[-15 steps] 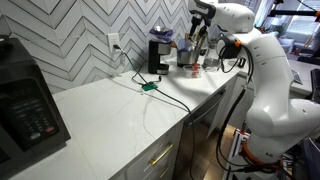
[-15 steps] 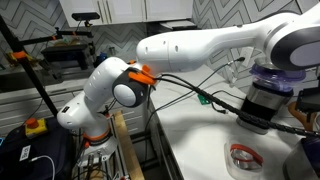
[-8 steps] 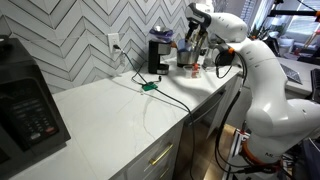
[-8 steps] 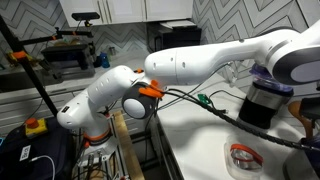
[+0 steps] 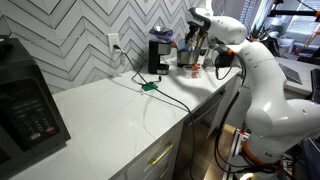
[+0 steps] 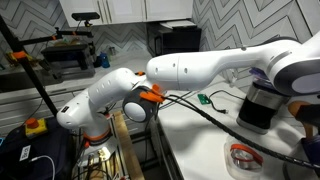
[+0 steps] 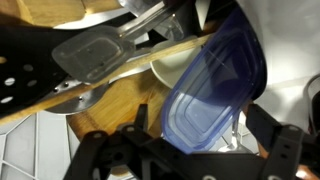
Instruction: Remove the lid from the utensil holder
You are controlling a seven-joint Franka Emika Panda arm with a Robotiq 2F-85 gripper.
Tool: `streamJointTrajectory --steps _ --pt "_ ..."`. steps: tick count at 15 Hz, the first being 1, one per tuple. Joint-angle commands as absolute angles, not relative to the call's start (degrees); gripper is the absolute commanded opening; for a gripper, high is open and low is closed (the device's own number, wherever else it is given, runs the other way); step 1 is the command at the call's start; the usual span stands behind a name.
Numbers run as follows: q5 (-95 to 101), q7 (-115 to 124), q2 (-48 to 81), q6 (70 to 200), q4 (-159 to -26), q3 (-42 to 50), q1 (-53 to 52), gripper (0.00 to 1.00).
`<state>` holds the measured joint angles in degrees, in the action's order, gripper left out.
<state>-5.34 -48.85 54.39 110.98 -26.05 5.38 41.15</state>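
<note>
- Since a second ago the arm [image 5: 250, 70] has barely moved, and its wrist still sits right over the utensil holder [image 5: 187, 58] at the far end of the counter [image 5: 110, 120], just beside the black coffee machine [image 5: 157, 55].
- In the second exterior view the arm's own bulk blocks the holder's top, so the lid cannot be picked out there.
- The wrist view shows the lid [image 7: 215, 85]: pale blue, translucent, tilted, and seemingly propped against the utensils in the holder.
- The gripper [image 7: 196, 150] has its two dark fingers [image 7: 110, 155] spread wide, with the lid's lower edge between them; a gap shows on each side, so nothing is pinched.
- A grey spatula [image 7: 95, 55] and a wooden handle [image 7: 100, 90] cross behind the lid, their ends cut off by the frame.
- The holder's grey wall is not clearly visible from the wrist.
- A red-rimmed ring [image 6: 243, 157] lies on the counter in an exterior view, too small to identify.
</note>
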Motion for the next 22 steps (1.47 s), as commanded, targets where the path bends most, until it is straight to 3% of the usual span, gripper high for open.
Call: streamJointTrajectory --steps 1,3,10,12,22 --pt "-4.5 -46.8 55.3 109.4 -25.8 3.9 41.7 0.82" --pt "-5.0 -46.7 55.3 107.8 -25.6 3.2 41.9 0.58" --pt "-7.3 -46.9 52.0 105.3 -26.9 0.3 44.0 0.04" --pt "-8.9 -47.5 50.6 102.9 -27.0 -1.4 45.4 0.00" --pt "-15.9 -51.5 43.5 82.3 -25.8 -6.5 54.2 0.02"
